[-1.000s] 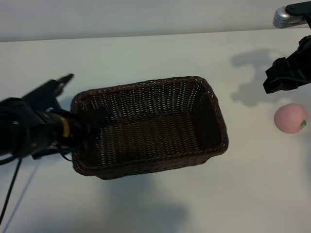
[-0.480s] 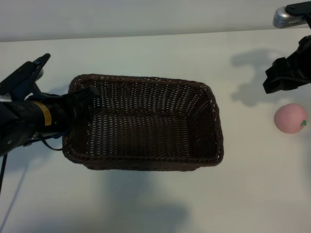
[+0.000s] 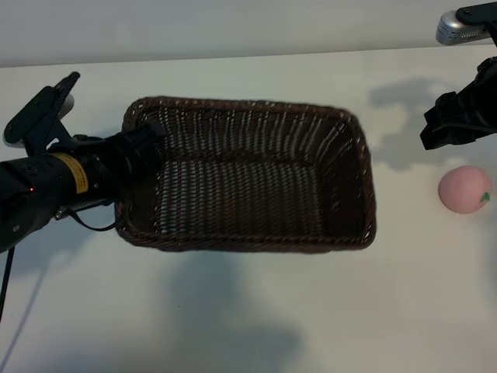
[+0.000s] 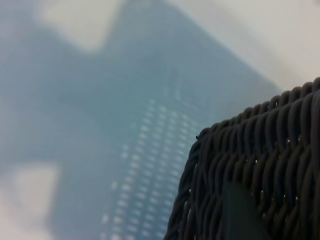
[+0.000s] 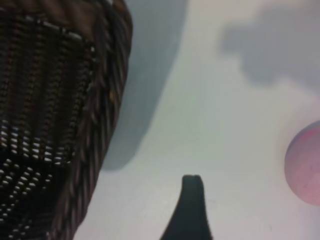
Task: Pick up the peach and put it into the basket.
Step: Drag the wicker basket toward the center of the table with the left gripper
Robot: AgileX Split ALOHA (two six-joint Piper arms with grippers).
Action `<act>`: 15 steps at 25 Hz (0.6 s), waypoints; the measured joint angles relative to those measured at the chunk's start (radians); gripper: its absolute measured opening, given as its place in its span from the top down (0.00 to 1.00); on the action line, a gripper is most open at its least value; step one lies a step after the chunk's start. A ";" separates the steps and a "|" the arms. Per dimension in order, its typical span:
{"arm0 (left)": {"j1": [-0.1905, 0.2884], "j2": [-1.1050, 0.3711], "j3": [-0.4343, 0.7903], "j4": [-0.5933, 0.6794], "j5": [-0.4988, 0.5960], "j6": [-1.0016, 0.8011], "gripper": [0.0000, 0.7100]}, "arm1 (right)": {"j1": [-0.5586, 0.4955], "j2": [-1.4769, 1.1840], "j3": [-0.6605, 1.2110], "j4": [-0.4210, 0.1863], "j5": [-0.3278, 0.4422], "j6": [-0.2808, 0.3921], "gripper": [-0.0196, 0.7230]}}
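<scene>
Woven basket gripped at its left end, peach alone on the table

The rectangular dark-brown wicker basket (image 3: pixel 248 175), braided along its rim, fills the frame's centre; the left gripper (image 3: pixel 140 144) clamps its left rim. The right gripper (image 3: pixel 458 120), upper right, stands closed and empty. The small, matte pink peach (image 3: pixel 464 189) sits at the right edge.

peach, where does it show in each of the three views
Exterior view: the peach lies on the table at the far right edge, apart from the basket.
Left wrist view: not in it; only a basket corner and its shadow show.
Right wrist view: cut off at the right edge, across bare table from the basket.
Shared landmark: the basket's braided rim, in all three.
</scene>
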 joint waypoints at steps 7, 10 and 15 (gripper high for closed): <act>0.015 0.000 0.000 -0.003 -0.054 -0.007 0.53 | 0.000 0.000 0.000 0.000 0.000 0.000 0.17; 0.052 0.000 0.000 -0.003 -0.068 -0.009 0.53 | 0.000 0.000 0.000 0.000 0.002 0.000 0.17; 0.089 0.003 0.000 0.014 -0.080 -0.009 0.53 | 0.000 0.000 0.000 0.000 0.004 0.000 0.17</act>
